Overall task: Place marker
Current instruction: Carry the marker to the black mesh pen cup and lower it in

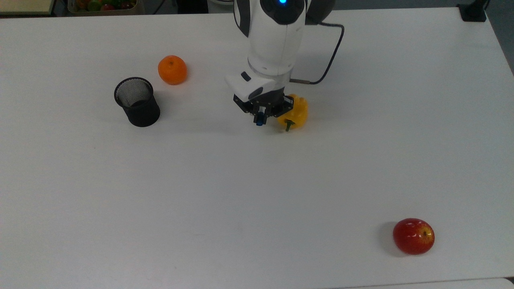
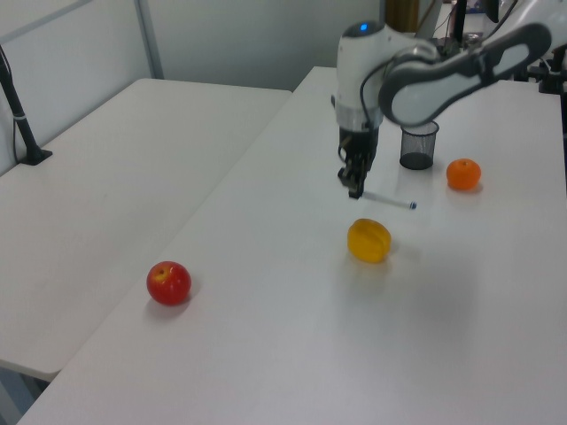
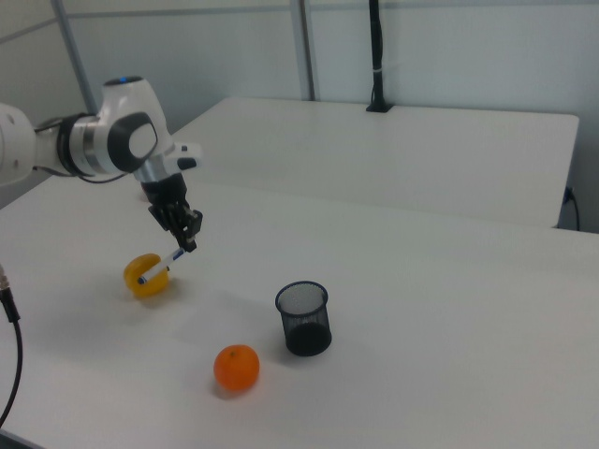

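White, slim pen-like marker (image 2: 386, 199) with a blue tip hangs tilted in the clamped pincer (image 2: 355, 188), lifted above the white surface (image 1: 225, 192) over the yellow pepper (image 2: 368, 240), judged ready for carrying toward the black mesh cup (image 3: 303, 318).

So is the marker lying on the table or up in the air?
Up in the air. The gripper holds the marker by one end, above the table.
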`<state>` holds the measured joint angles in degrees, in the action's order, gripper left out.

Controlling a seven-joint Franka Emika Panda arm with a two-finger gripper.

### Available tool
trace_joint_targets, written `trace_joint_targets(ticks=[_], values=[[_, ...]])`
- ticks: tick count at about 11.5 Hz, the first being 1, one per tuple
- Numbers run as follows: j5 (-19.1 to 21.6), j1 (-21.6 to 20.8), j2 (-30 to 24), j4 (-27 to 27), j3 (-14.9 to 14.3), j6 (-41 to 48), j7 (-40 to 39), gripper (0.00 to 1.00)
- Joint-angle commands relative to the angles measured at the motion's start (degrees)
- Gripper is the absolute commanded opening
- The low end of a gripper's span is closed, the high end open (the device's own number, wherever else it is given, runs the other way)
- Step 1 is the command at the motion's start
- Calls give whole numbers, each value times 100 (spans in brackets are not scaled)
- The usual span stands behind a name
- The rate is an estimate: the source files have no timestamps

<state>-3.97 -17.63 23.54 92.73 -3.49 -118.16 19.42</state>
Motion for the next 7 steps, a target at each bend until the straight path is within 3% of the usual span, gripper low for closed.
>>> trace_joint_targets(ticks=[1,3,7], values=[[63,137,-586,-132,-37,906,-359,7],[54,216,-789,-255,-107,1242,-543,7],[19,865,-1149,-300,-151,1577,-772,7]])
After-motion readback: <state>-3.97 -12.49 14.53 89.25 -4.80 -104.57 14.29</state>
